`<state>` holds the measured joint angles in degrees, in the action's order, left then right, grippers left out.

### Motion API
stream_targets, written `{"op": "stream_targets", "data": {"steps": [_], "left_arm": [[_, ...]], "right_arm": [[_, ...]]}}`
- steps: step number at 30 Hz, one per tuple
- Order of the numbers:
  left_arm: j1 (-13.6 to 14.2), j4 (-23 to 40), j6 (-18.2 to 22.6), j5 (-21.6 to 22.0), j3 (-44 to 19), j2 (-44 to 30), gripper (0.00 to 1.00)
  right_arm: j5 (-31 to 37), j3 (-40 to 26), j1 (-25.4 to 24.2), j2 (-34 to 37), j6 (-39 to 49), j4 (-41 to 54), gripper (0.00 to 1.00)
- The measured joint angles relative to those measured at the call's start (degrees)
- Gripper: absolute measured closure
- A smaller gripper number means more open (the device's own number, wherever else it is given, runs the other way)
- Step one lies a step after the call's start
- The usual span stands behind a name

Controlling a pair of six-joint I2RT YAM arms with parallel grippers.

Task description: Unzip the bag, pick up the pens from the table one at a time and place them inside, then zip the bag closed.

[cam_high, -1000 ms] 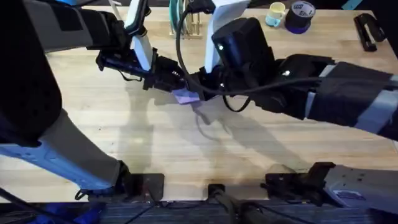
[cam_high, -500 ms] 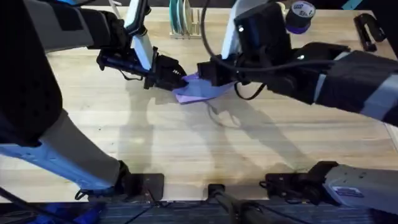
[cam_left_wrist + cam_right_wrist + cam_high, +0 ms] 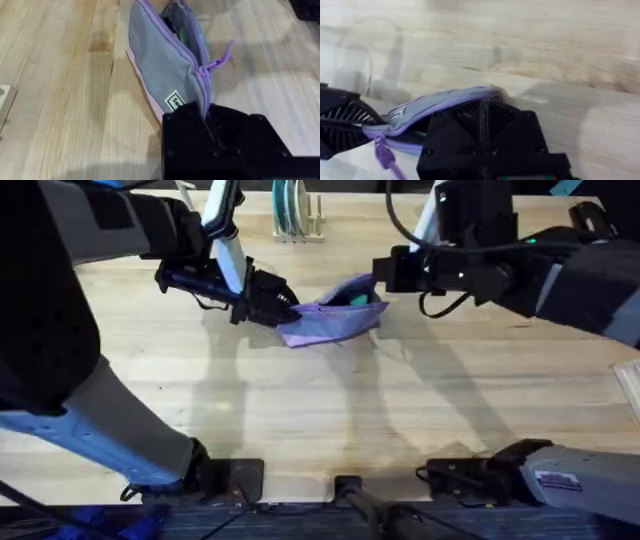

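The lavender and grey bag (image 3: pixel 330 325) is held above the table (image 3: pixel 300 420) with its mouth gaping and the teal inside (image 3: pixel 358 300) showing. My left gripper (image 3: pixel 283 308) is shut on the bag's near end, and in the left wrist view the bag (image 3: pixel 160 65) runs straight out of that gripper (image 3: pixel 207 112). The purple zipper pull (image 3: pixel 222 55) hangs at that same end. Slivers of green and orange, the pens (image 3: pixel 178 34), show inside the opening. My right gripper (image 3: pixel 378 275) is shut at the bag's far rim (image 3: pixel 435 107). Whether it pinches any fabric is hidden.
A rack of plates (image 3: pixel 295 215) stands at the table's back edge, behind the bag. Bare wood stretches from the bag toward the front edge.
My right gripper has swept to the right, from beside the left gripper to the bag's far end. The bag it covered now shows, open. The left arm has held still.
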<state>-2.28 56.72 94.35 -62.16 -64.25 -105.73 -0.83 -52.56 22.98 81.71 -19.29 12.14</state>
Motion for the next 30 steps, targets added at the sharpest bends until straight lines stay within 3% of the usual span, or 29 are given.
{"op": "stream_targets", "data": {"steps": [10,15,18,20,25,26,30], "left_arm": [[0.00,0.03,-0.02,0.07,0.00,0.00,0.959],[0.00,0.03,0.00,0.07,0.00,0.00,0.959],[0.00,0.03,-0.02,0.07,0.00,-0.01,0.959],[0.00,0.03,0.00,0.07,0.00,0.00,0.959],[0.00,0.03,0.00,0.07,0.00,0.00,0.959],[0.00,0.03,-0.02,0.07,0.00,0.00,0.959],[0.00,0.01,-0.02,0.09,0.00,0.00,0.959]], "right_arm": [[1.16,0.00,-2.32,0.00,0.02,-0.36,0.971],[-1.85,0.00,-1.51,-1.55,0.01,-0.36,0.972],[-3.85,-0.07,0.18,-5.37,-0.01,0.17,0.909],[-4.62,-0.26,1.54,-7.96,-0.06,0.78,0.798],[-3.83,-0.92,6.62,-12.83,-2.01,3.93,0.110],[-3.27,-0.94,7.96,-13.26,-2.40,4.59,0.034],[-1.95,-0.94,13.50,-13.62,-3.76,6.08,0.006]]}}
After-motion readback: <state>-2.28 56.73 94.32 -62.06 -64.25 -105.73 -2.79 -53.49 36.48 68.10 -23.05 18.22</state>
